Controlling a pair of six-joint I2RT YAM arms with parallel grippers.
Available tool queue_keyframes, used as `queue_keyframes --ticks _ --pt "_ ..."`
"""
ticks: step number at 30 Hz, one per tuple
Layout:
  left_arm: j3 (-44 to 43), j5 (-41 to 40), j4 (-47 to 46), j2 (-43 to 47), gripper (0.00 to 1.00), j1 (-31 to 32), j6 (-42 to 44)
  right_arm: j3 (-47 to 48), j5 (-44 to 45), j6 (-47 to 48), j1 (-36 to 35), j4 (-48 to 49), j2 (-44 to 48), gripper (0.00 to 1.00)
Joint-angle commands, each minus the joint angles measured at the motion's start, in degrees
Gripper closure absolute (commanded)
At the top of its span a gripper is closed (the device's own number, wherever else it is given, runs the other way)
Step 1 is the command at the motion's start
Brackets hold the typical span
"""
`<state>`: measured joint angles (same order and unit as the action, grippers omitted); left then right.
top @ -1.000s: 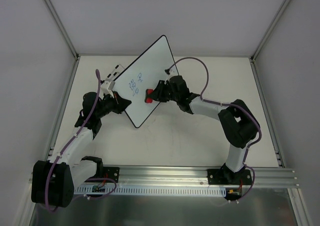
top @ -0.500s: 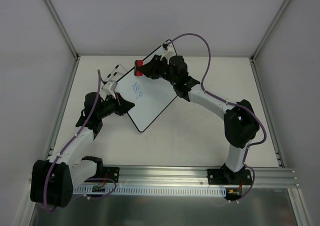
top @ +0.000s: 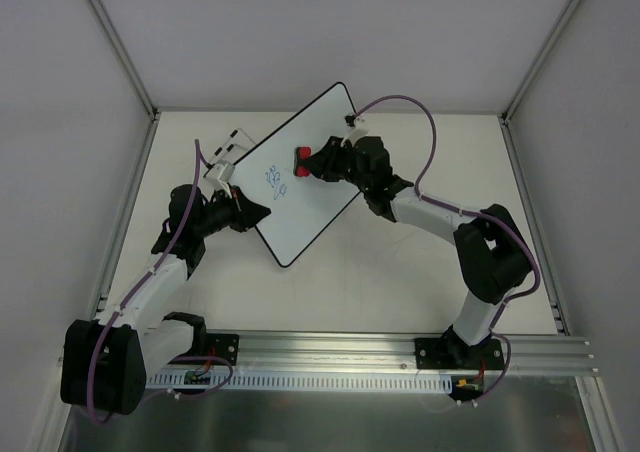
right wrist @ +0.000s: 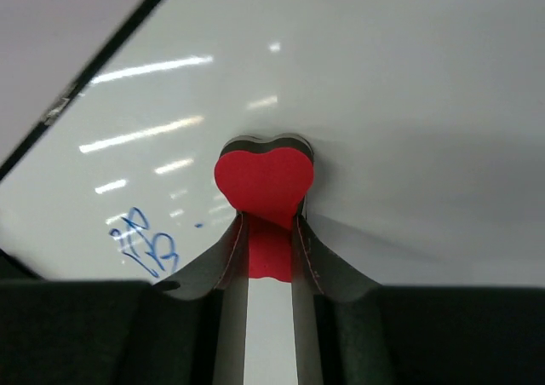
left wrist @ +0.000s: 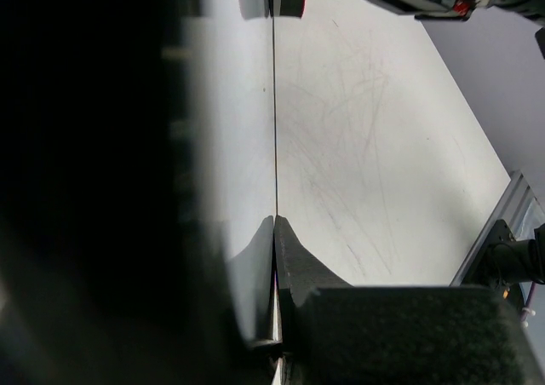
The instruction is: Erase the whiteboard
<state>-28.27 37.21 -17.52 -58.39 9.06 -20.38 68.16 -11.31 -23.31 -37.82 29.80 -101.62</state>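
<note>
Wiping is the step in hand: the large white rectangular whiteboard with a thin black rim (top: pixel 305 217) stands tilted over the pale counter (top: pixel 420 272), my left end effector (top: pixel 247 212) clamped on its near edge. My right end effector (top: pixel 320 162) grips the small red heart-shaped eraser (right wrist: pixel 264 176), set against the board just right of the blue scribbles (right wrist: pixel 143 242). Next, I judge, comes a sweep left across them. No container shows.

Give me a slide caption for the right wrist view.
The right fingers hold a red heart-shaped eraser against the whiteboard, beside blue scribbles.
</note>
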Motion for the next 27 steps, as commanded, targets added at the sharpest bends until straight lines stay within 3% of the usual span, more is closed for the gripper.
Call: queue_keyframes --ticks 1,10,21,27 --pt "-0.82 9.28 3.98 0.12 1.00 2.54 4.39 -4.35 3.05 2.04 1.52 -1.24 1.69 1.00" --pt "-0.73 9.55 3.98 0.03 1.00 2.63 4.21 -2.51 2.08 3.01 0.30 -1.94 1.34 1.00" --pt "-0.64 9.37 3.98 0.38 1.00 3.16 4.21 10.49 0.15 3.63 -6.38 -4.75 -2.43 1.00" --pt "-0.56 9.02 4.07 0.91 1.00 3.24 4.21 11.73 0.41 3.89 -7.79 -5.37 -2.97 1.00"
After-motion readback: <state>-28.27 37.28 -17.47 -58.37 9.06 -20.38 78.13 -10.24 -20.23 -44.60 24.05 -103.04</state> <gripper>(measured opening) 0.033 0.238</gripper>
